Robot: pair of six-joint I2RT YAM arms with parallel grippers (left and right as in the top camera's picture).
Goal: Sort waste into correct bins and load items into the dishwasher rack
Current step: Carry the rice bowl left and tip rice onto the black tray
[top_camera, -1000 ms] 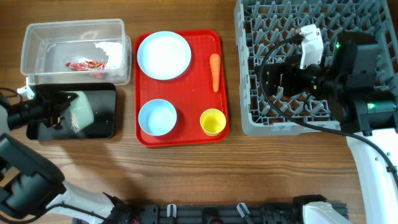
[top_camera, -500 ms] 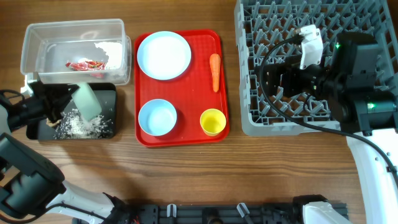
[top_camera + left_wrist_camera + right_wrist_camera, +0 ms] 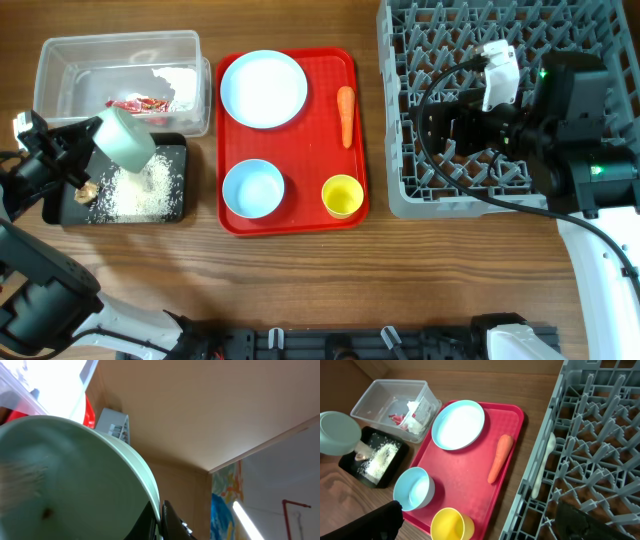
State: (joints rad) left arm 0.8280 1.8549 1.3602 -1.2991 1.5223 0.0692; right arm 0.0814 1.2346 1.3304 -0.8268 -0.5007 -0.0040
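My left gripper point(image 3: 92, 150) is shut on the rim of a mint bowl point(image 3: 125, 137) and holds it tilted above the black tray point(image 3: 178, 152). The bowl fills the lower left of the left wrist view point(image 3: 75, 475), its rim pinched between the jaws point(image 3: 160, 521). White rice point(image 3: 135, 192) and a brown scrap point(image 3: 87, 189) lie in the black tray. The clear tub point(image 3: 60, 62) holds the red-and-white wrapper point(image 3: 140, 104). The plate point(image 3: 263, 89), carrot point(image 3: 345, 115), second bowl point(image 3: 252, 188) and yellow cup point(image 3: 342, 196) sit on the red tray. My right gripper point(image 3: 477, 512) is open and empty over the grey rack point(image 3: 420, 190).
The red serving tray point(image 3: 300, 222) lies between the bins and the rack. A white spoon point(image 3: 542, 467) lies in the rack near its left edge. Bare wooden table runs along the front.
My left gripper has tipped the mint bowl over the black tray, spilling rice into it, then lifted the bowl up and to the left. The right arm has not moved.
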